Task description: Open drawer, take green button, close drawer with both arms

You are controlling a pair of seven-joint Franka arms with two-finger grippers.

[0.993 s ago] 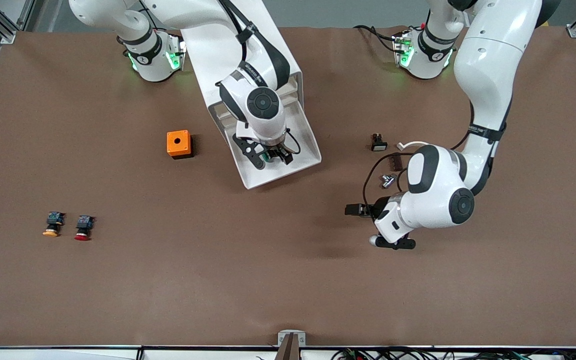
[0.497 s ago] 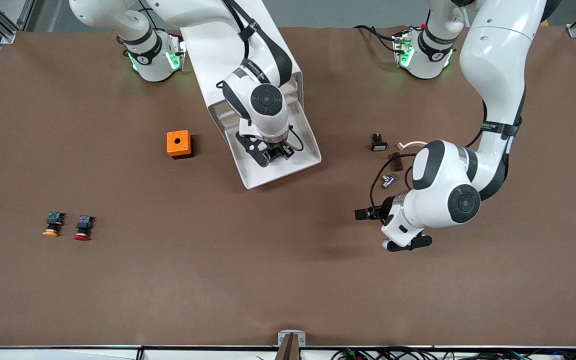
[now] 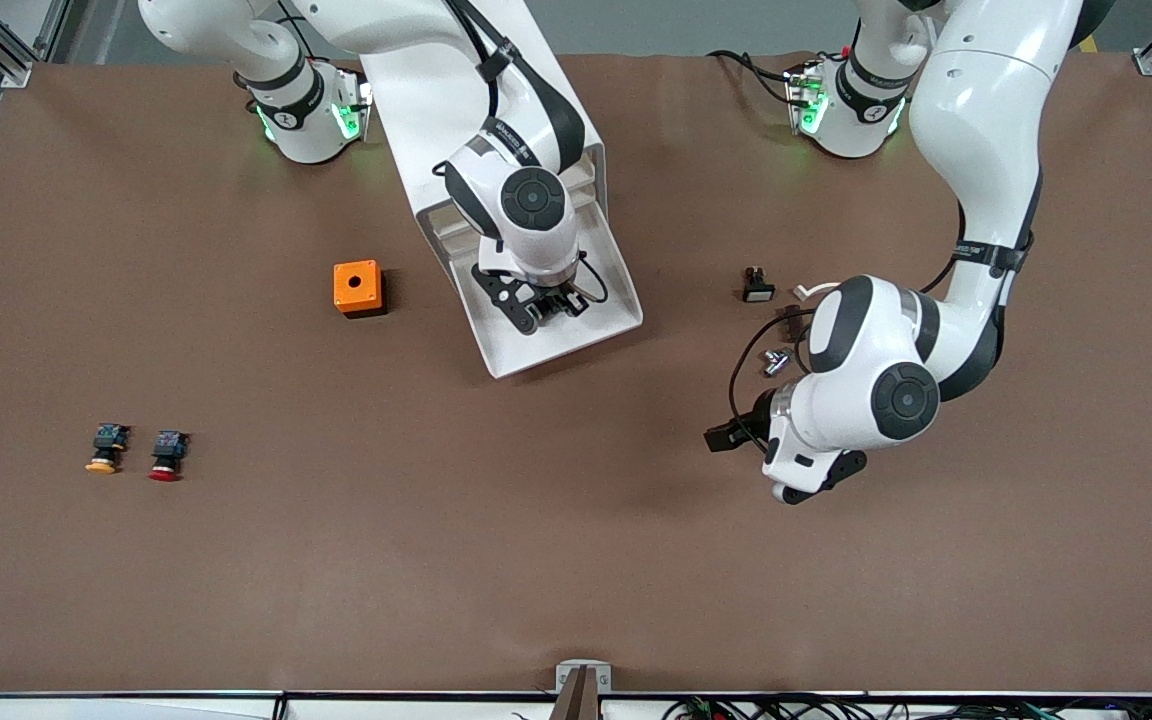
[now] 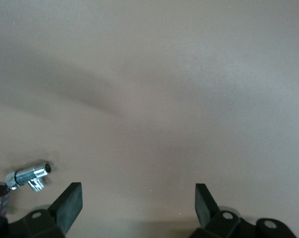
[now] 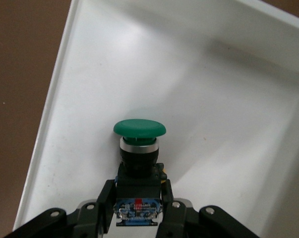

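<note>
The white drawer (image 3: 506,352) stands pulled out of its cabinet (image 3: 591,165), most of which the right arm hides. My right gripper (image 3: 546,308) is inside the drawer. In the right wrist view it (image 5: 138,191) is shut on the dark body of the green-capped button (image 5: 139,128), above the drawer's white floor (image 5: 213,124). My left gripper (image 3: 806,478) hangs over bare table toward the left arm's end. In the left wrist view it (image 4: 138,201) is open and empty.
An orange box (image 3: 357,287) sits beside the drawer. An orange-capped button (image 3: 104,447) and a red-capped button (image 3: 167,455) lie toward the right arm's end. A small black part (image 3: 757,285), a brown piece (image 3: 791,322) and a silver fitting (image 3: 774,361) (image 4: 29,175) lie by the left arm.
My right gripper has shifted slightly deeper into the drawer, and the green cap no longer shows in the front view. My left arm's hand has swung a little toward its own end of the table.
</note>
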